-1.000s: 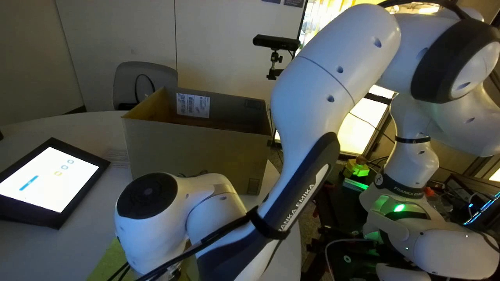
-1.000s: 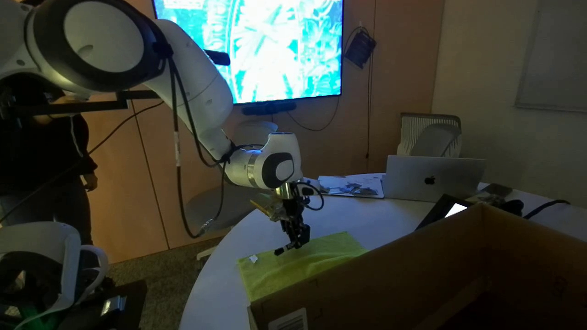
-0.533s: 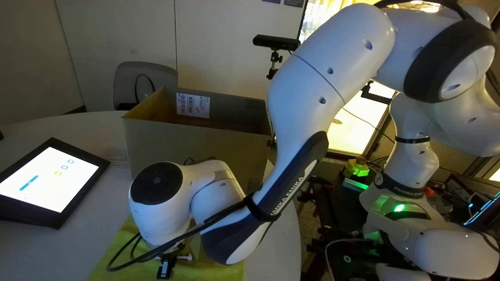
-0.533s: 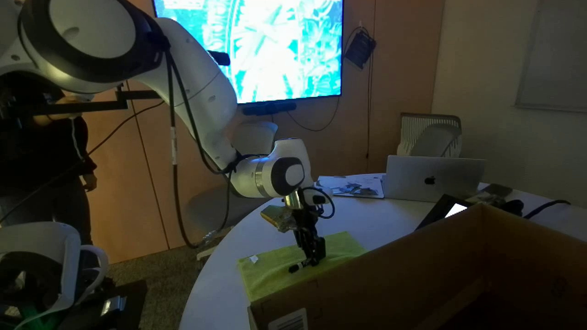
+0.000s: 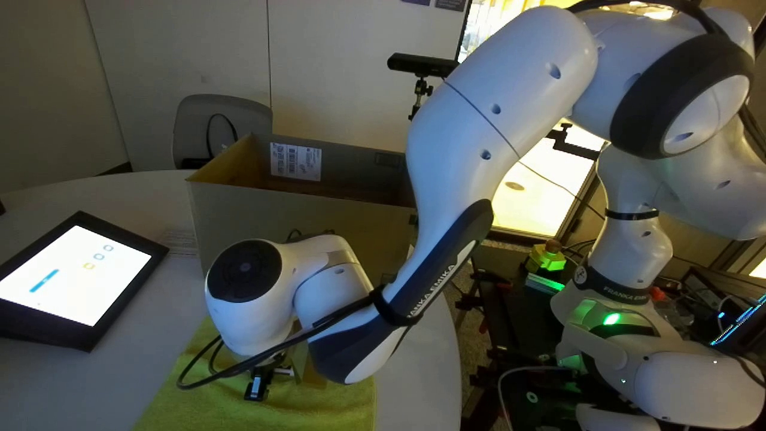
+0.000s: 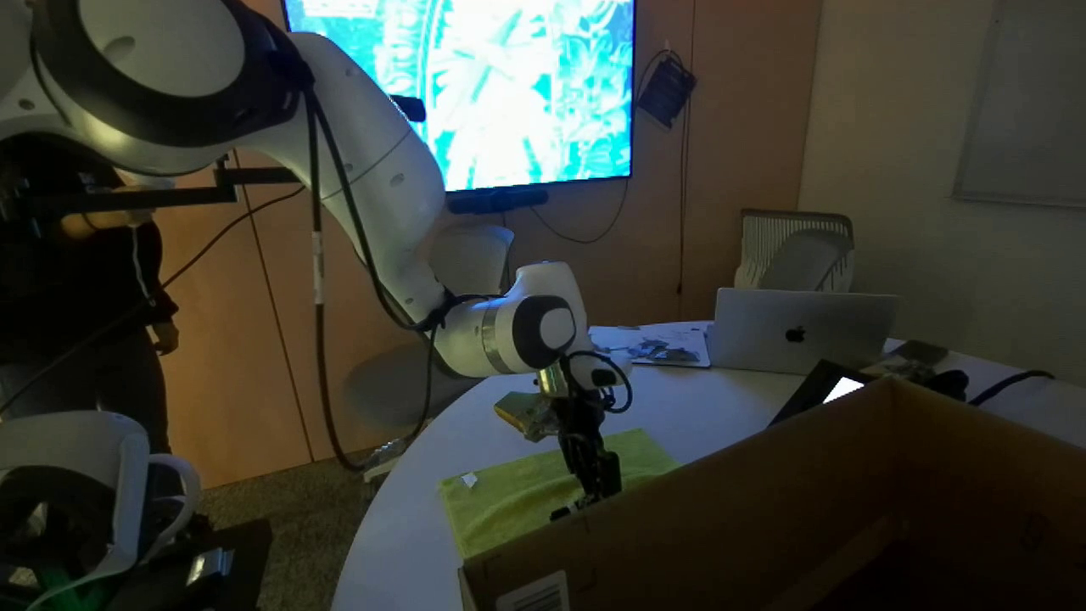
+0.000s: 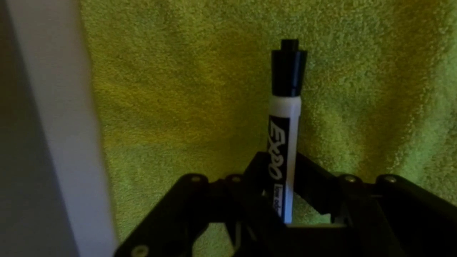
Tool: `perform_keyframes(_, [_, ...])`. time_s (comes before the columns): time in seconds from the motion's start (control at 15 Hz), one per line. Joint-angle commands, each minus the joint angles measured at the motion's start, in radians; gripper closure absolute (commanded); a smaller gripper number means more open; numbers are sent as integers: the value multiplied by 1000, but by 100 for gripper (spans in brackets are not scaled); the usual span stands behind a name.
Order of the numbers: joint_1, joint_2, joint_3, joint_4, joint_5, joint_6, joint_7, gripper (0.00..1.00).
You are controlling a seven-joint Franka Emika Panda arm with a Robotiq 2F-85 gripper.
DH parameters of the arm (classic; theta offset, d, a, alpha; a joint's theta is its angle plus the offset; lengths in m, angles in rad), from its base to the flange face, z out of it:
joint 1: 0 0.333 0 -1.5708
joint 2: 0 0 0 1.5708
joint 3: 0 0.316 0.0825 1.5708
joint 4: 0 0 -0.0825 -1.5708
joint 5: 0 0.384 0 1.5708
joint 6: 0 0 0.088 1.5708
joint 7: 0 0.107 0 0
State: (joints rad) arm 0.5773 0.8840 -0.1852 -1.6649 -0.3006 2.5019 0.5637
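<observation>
I see the claw (image 7: 282, 167) pinching a black-capped marker (image 7: 285, 110) — over that yellow-green towel (image 7: 178, 107) on the counter (image 6: 407, 526).

Opposed Outlooks, One Close Overhead

In an exterior view, the tabletop (image 5: 57, 389) is seen obliquely from above; the robot arm (image 5: 473, 126) is framed close, from two o'clock across to eight, its base (image 5: 622, 293) at four, and the yellow-green towel (image 5: 281, 413) at seven is set nearer than the cardboard box (image 5: 299, 224). In an exterior view, roughly the opposite way is faced, toward the wall screen (image 6: 526, 93) at twelve o'clock: the box is framed close between four and five, the towel beyond at six. Arm, towel, box and tabletop are shared by both. In the wrist view, the towel is looked down on at close range, past the jaws at five.
</observation>
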Motion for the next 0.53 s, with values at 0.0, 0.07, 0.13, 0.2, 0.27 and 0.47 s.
perform_keyframes(0.0, [13, -17, -14, -24, -27, 0, 42, 81])
perform_keyframes(0.07, [12, -17, -12, -26, -27, -1, 44, 81])
perform_keyframes(0.13, [11, -17, -11, -28, -26, -1, 48, 72])
perform_keyframes(0.2, [9, -18, -10, -30, -24, -1, 51, 56])
perform_keyframes(0.27, [9, -20, -9, -32, -24, -1, 55, 51])
perform_keyframes(0.47, [12, -29, -14, -41, -25, 5, 71, 26])
